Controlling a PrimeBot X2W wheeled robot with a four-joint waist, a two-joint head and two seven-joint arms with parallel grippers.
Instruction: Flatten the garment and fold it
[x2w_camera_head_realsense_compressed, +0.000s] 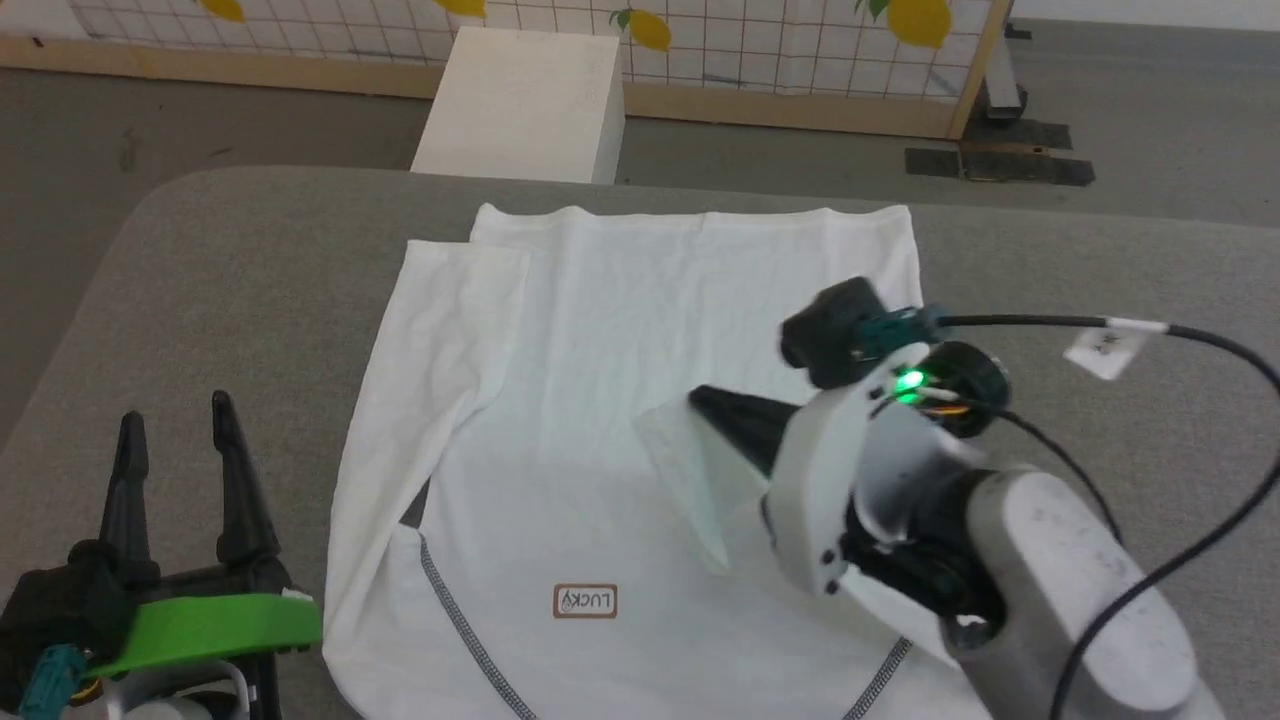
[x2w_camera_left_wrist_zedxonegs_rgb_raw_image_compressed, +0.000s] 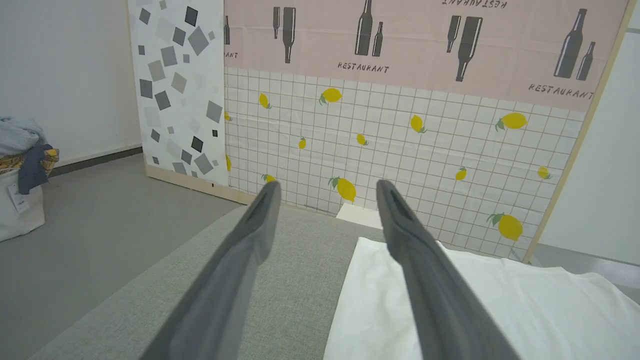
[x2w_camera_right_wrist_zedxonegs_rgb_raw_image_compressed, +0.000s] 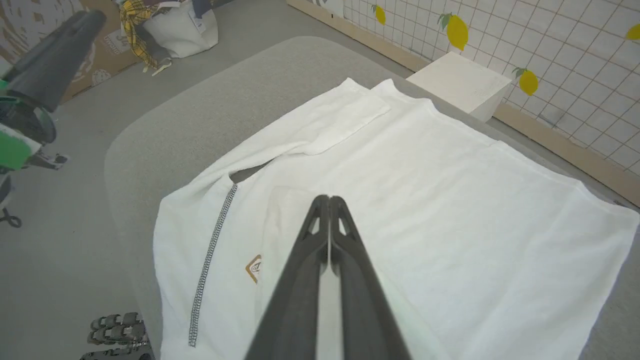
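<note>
**White T-shirt spread on the grey table, right claw pinching a flap**

Head view: the garment (x2w_camera_head_realsense_compressed: 600, 350) lies spread across the middle of the grey table (x2w_camera_head_realsense_compressed: 250, 280). It is thin, white and mostly smooth. Its left sleeve and side are folded inward in a long strip. Dark grey-and-white stitching (x2w_camera_head_realsense_compressed: 465, 630) curves beside a small brown label (x2w_camera_head_realsense_compressed: 585, 600) at the near end. The straight hem lies at the far end, so the long axis runs away from the robot, neckline nearest. The right gripper (x2w_camera_head_realsense_compressed: 697, 398) is over the shirt's middle, clenched on a thin, see-through flap of the fabric that hangs from its fingers. Its arm and cable cover the shirt's near right part. The left gripper (x2w_camera_head_realsense_compressed: 175, 420) stands off the cloth to the left, fingers apart and holding nothing. A white box (x2w_camera_head_realsense_compressed: 520, 100) sits on the floor beyond the table.

Left wrist view: the left gripper (x2w_camera_left_wrist_zedxonegs_rgb_raw_image_compressed: 327, 185) is spread wide above the bare table (x2w_camera_left_wrist_zedxonegs_rgb_raw_image_compressed: 290, 280). The garment (x2w_camera_left_wrist_zedxonegs_rgb_raw_image_compressed: 500, 300) lies to the lower right. Beyond are the white box (x2w_camera_left_wrist_zedxonegs_rgb_raw_image_compressed: 357, 215) and a lemon-tiled screen (x2w_camera_left_wrist_zedxonegs_rgb_raw_image_compressed: 400, 140).

Right wrist view: the right gripper (x2w_camera_right_wrist_zedxonegs_rgb_raw_image_compressed: 330, 197) has its fingers pressed together over the garment (x2w_camera_right_wrist_zedxonegs_rgb_raw_image_compressed: 450, 225), which stretches ahead towards the white box (x2w_camera_right_wrist_zedxonegs_rgb_raw_image_compressed: 460, 82). The stitching (x2w_camera_right_wrist_zedxonegs_rgb_raw_image_compressed: 215, 240) and label (x2w_camera_right_wrist_zedxonegs_rgb_raw_image_compressed: 254, 268) lie at the left. The left gripper (x2w_camera_right_wrist_zedxonegs_rgb_raw_image_compressed: 55, 55) shows at the upper left.
</note>
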